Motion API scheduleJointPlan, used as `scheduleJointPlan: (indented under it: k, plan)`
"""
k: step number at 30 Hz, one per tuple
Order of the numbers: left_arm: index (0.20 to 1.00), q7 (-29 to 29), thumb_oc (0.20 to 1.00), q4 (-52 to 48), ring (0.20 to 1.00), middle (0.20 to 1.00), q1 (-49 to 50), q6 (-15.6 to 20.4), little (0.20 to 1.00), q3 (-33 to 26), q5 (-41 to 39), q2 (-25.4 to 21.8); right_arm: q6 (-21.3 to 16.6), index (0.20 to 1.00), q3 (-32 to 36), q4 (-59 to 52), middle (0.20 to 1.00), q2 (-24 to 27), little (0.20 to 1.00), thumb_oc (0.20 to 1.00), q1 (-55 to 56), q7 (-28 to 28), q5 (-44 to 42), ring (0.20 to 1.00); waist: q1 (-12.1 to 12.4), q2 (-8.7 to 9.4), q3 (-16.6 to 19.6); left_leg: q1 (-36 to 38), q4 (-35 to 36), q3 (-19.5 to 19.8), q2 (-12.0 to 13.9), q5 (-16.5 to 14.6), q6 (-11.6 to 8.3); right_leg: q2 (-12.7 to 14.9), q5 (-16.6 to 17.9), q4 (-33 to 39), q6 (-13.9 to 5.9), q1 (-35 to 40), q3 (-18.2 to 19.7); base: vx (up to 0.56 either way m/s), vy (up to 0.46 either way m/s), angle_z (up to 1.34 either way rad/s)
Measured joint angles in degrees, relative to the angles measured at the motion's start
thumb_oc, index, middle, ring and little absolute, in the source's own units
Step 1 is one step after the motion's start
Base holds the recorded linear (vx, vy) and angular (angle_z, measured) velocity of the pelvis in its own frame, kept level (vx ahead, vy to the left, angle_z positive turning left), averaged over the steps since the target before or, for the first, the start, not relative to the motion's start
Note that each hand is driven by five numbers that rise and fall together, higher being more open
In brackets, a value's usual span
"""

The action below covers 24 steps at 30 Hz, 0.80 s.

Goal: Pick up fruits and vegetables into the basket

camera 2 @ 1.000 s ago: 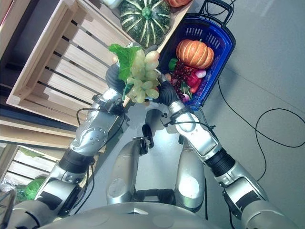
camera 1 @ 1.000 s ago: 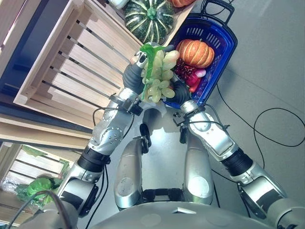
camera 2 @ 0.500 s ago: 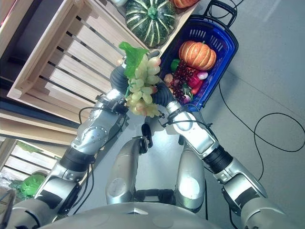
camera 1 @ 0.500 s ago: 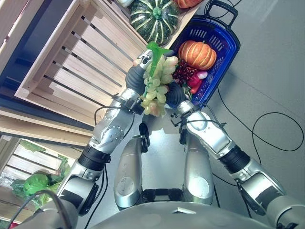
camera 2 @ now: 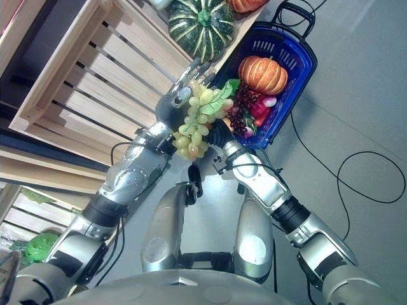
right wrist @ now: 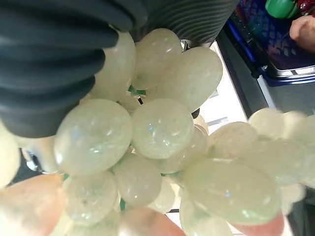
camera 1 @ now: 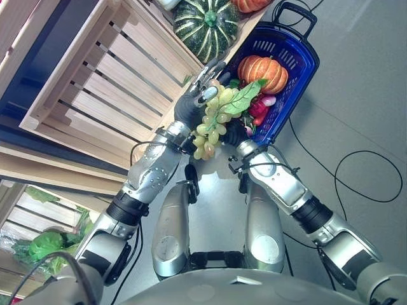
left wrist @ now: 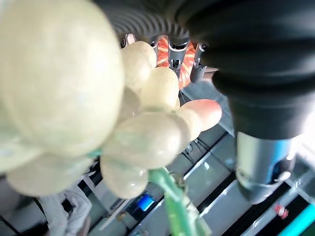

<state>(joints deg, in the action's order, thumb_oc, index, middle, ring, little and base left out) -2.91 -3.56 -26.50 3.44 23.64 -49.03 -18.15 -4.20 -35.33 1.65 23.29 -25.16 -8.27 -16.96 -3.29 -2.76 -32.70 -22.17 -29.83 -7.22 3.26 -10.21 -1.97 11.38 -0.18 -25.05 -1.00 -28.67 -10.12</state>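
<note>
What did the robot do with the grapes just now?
It swung the grapes toward the basket: their leaf, which pointed up, now leans over the basket's edge. The left hand straightened its fingers; the right hand sits under the bunch. The pumpkin in the basket and the green squash on the crate stayed put.

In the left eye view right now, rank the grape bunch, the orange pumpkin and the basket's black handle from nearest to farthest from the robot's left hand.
1. Grape bunch, against the left hand.
2. Orange pumpkin, in the blue basket.
3. Black handle, at the basket's far end.
</note>
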Motion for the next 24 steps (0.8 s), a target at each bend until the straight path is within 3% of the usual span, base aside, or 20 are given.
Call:
scheduleJointPlan:
  k: [3,6,14,18,21,24]
  plan:
    - [1.0,2.5,1.0,-0.6,1.0,1.0,0.6,4.3,1.0,0.4,7.2,-0.2,-2.3,0.2,3.6,0.1,0.2,-0.1,0.2,0.2,1.5,0.0,0.0,0.2,0.1,0.0,0.0,0.0,0.1,0.0,0.4,0.0,-0.01,0.0,0.0,0.0,0.01,0.0,-0.1,-0.01,-0.043,0.0]
    - [1.0,6.1,1.0,-2.7,1.0,1.0,3.4,7.2,1.0,-4.1,12.9,-0.7,-5.0,0.2,9.5,0.0,0.2,0.6,0.2,0.2,5.2,-0.3,0.1,0.2,0.1,0.0,0.0,0.0,0.2,0.1,0.5,0.0,-0.02,-0.1,0.0,0.0,0.01,0.0,-0.3,-0.01,-0.036,0.01]
    - [1.0,8.5,1.0,-3.6,1.0,1.0,14.2,12.3,1.0,-14.5,12.7,-1.8,-8.3,0.2,22.3,-1.0,0.2,3.1,0.2,0.2,14.2,-0.9,1.6,0.2,0.3,-0.02,0.0,-1.1,1.0,0.2,0.5,0.2,-0.33,0.0,-0.6,-0.2,-0.39,-1.4,-0.5,0.03,-0.02,0.01]
    - [1.0,8.3,1.0,-3.9,1.0,1.0,17.5,14.8,1.0,-17.4,11.3,-1.9,-9.2,0.2,26.7,-1.0,0.2,3.5,0.2,0.2,16.5,-1.8,1.9,0.2,0.6,-0.02,-0.1,-2.5,1.1,0.6,0.5,0.5,-0.65,0.1,-0.8,-1.1,0.42,-3.0,-0.7,-0.01,-0.06,0.04]
    - [1.0,5.7,1.0,-3.9,1.0,1.0,18.3,14.2,1.0,-17.5,10.0,-2.0,-9.5,0.2,28.5,-1.0,0.2,4.3,0.2,0.2,16.5,-2.4,1.8,0.2,0.7,-0.02,-0.1,-3.8,1.1,1.4,0.6,0.7,-0.86,0.1,-0.9,-1.2,0.6,-3.8,-1.5,-0.02,-0.078,0.11]
    - [1.0,0.7,1.0,-3.8,1.0,1.0,18.0,8.5,1.0,-16.4,8.2,-2.9,-9.4,0.2,29.6,-0.2,0.2,5.8,0.2,0.2,14.4,-2.4,1.8,0.2,1.3,-0.03,-0.1,-5.9,0.5,1.9,0.6,1.0,-0.99,0.4,-1.3,-2.1,0.68,-5.7,-1.8,-0.03,-0.071,0.08]
